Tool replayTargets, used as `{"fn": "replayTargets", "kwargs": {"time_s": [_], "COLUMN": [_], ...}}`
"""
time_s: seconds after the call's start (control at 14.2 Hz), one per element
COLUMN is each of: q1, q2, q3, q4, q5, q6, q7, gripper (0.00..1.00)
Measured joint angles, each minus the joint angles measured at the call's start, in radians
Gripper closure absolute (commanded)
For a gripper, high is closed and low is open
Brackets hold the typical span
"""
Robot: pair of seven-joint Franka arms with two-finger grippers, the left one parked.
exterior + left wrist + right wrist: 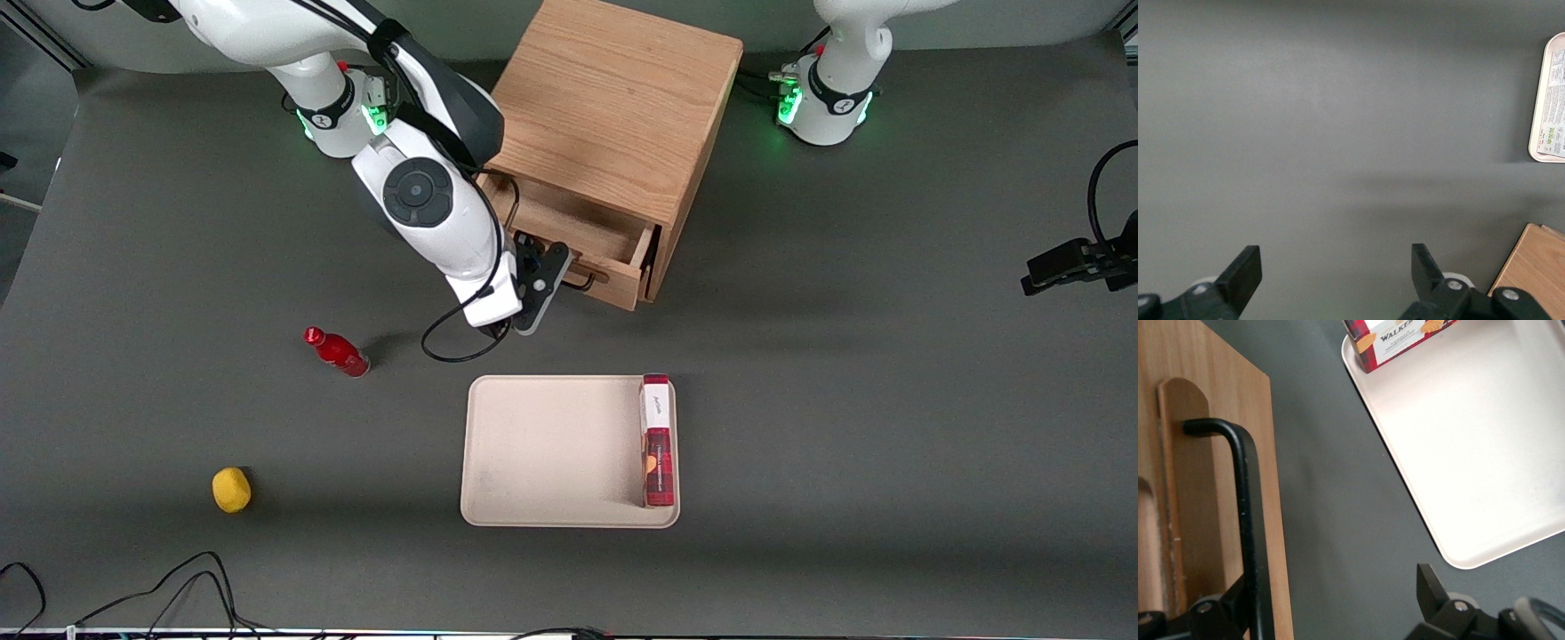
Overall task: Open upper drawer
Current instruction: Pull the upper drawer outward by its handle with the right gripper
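While upper drawer (587, 244) sits pulled out of cabinet (613, 107), I see tool (553, 272) at black wire handle (1245, 513), fingers spread apart, gripping nothing.

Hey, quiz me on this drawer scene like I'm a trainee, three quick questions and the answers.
1. True or false: the upper drawer is fully shut.
2. Which thing is on the tray? A: red bottle. B: Walkers biscuit box. C: yellow fruit.
3. Fill in: the gripper is in front of the cabinet with its open fingers either side of the drawer's black wire ____.

Key: 1 false, it is pulled partly out. 2 B. 3 handle.
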Motion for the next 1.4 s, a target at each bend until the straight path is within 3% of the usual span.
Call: {"fn": "replayTargets", "kwargs": {"time_s": [1.4], "q1": [-0.028], "q2": [0.078], "q3": [-0.034], "q4": [0.112], "q5": [-0.03], "q6": [0.0], "q7": [-0.045], "gripper": [0.0]}}
